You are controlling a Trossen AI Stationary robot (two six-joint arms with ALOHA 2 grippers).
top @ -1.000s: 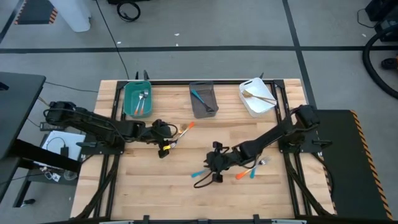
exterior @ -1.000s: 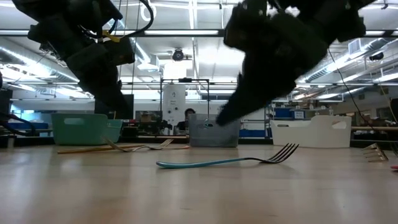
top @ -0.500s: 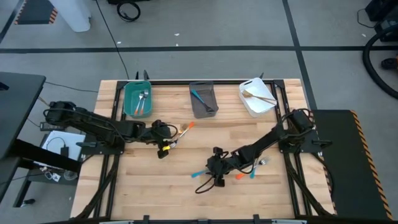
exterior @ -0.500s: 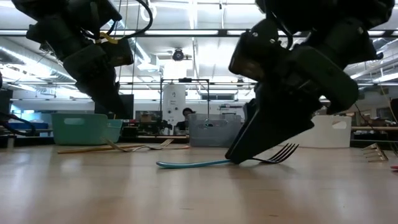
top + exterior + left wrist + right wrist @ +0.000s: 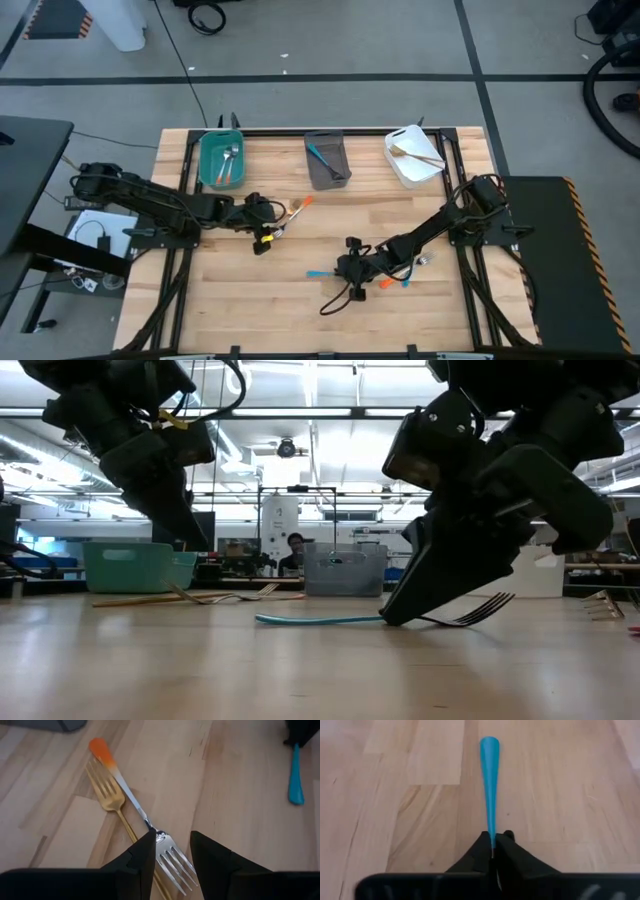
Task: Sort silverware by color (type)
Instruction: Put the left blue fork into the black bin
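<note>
The right gripper (image 5: pixel 493 851) has pinched the blue fork (image 5: pixel 488 780) lying mid-table, so lift it level and slowly toward the grey bin (image 5: pixel 327 160), while the left gripper (image 5: pixel 171 852) hangs open over the orange fork (image 5: pixel 127 795).

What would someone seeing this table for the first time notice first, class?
The right end effector, low near the table's middle front, is pinched on a blue-handled fork lying on the wood. To the left, the left end effector hovers open over an orange-handled fork crossing a gold fork. A teal bin, grey bin and white bin line the far edge.
</note>
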